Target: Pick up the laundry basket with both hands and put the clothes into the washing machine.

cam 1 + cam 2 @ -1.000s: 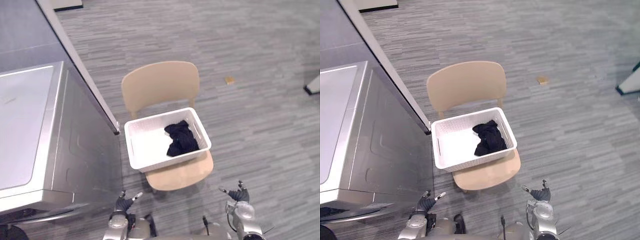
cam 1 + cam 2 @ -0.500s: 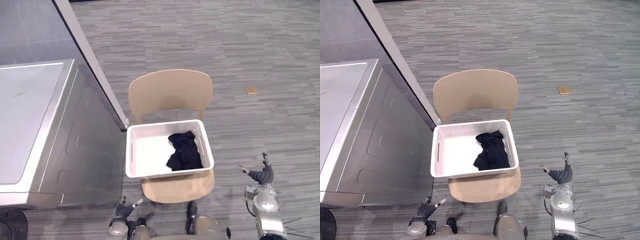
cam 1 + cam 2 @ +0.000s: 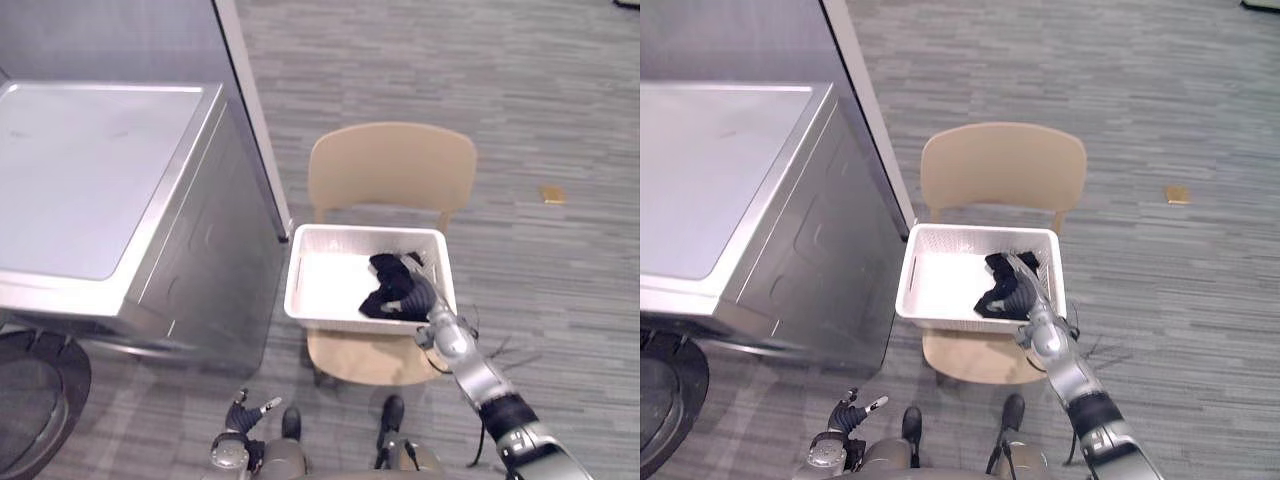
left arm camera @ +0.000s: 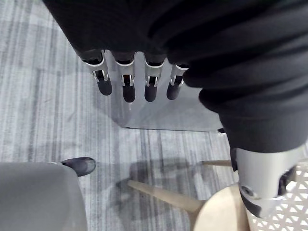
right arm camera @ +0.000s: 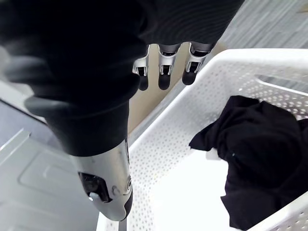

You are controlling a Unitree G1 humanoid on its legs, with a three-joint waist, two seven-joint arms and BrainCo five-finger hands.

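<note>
A white perforated laundry basket [image 3: 300, 272] sits on the seat of a tan wooden chair [image 3: 390, 165], with black clothes [image 3: 385, 285] bunched in its right half. My right hand [image 3: 423, 298] hovers over the basket's near right corner, just above the clothes. In the right wrist view its fingers [image 5: 163, 72] hang relaxed over the basket wall [image 5: 168, 125] and the black clothes [image 5: 260, 154], holding nothing. My left hand [image 3: 245, 412] stays low near the floor, in front of the chair's left side, fingers [image 4: 126, 89] straight and empty. The silver washing machine [image 3: 90, 170] stands to the left of the chair.
A dark round door [image 3: 30, 400] shows low at the machine's front. A grey wall panel [image 3: 250, 110] runs between machine and chair. A small tan object [image 3: 551, 194] lies on the grey striped floor to the chair's right. A chair leg [image 4: 163, 197] slants below my left hand.
The camera has shifted, so the whole scene sits differently. My right arm has risen from low at the right and reached over the basket's near right corner. The left hand stays low.
</note>
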